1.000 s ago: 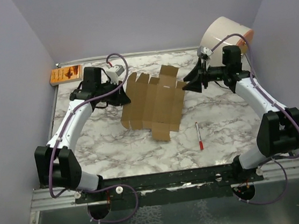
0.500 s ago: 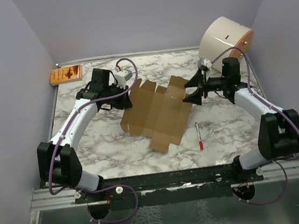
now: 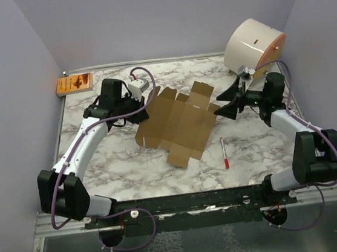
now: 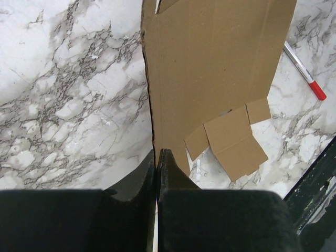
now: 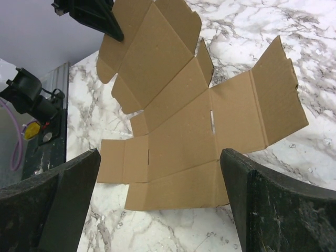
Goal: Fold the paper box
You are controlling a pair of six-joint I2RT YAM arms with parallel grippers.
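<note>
Marble-patterned desk [image 3: 112, 163] enclosed on three sides by plain lilac walls [image 3: 162, 17]. The paper box [image 3: 180, 121], an unfolded brown cardboard sheet with creased panels and notched, tabbed flaps, occupies the middle of the desk. The left gripper [image 4: 157, 157] pinches its left edge between closed fingers. The right gripper [image 3: 228, 101], spread wide, stands just beside its right edge, holding nothing.

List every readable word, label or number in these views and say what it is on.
No text is legible.
orange packet: dark print, too small to read.
paper box: plain brown, no print.
pen and white cylinder: nothing readable.
</note>
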